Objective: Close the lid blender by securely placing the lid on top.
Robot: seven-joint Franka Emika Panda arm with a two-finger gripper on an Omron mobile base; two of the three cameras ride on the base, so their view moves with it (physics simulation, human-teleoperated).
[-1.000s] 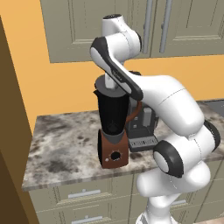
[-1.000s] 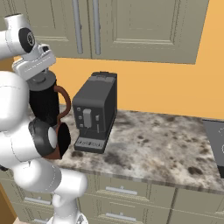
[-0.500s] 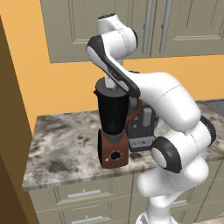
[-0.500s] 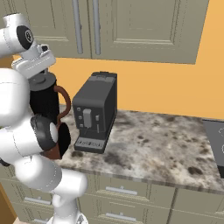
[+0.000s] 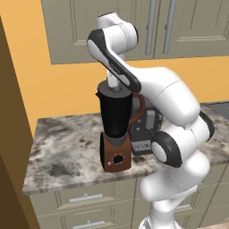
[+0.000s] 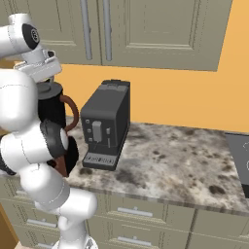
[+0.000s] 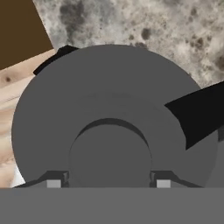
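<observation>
1. Since the earlier pictures the white arm has shifted only slightly above the jar, and the blender, coffee machine and table have stayed where they were.
2. The pincer (image 7: 108, 183) points straight down over the tall black tapered blender jar with its brown handle and reddish-brown base (image 5: 117, 129); in the hand view its two dark fingertips (image 7: 54, 183) sit tight on either side of the raised knob.
3. The pincer is closed on the knob of the small round dark grey lid (image 7: 109, 113), which lies directly below it.
4. In the left base view the lid (image 5: 114, 89) rests at the rim of the jar, right under the pincer; whether it is fully seated cannot be told.
5. The right base view shows the lid (image 6: 48, 88) on top of the jar (image 6: 52, 109), under the arm's wrist.
6. The jar's black spout pokes out past the lid's edge in the hand view.
7. The boxy dark grey coffee machine (image 6: 106, 124) stands just beside the blender, on the handle side, lower than the pincer.
8. Both stand on the speckled grey stone table (image 6: 185, 165), well below the pincer.
</observation>
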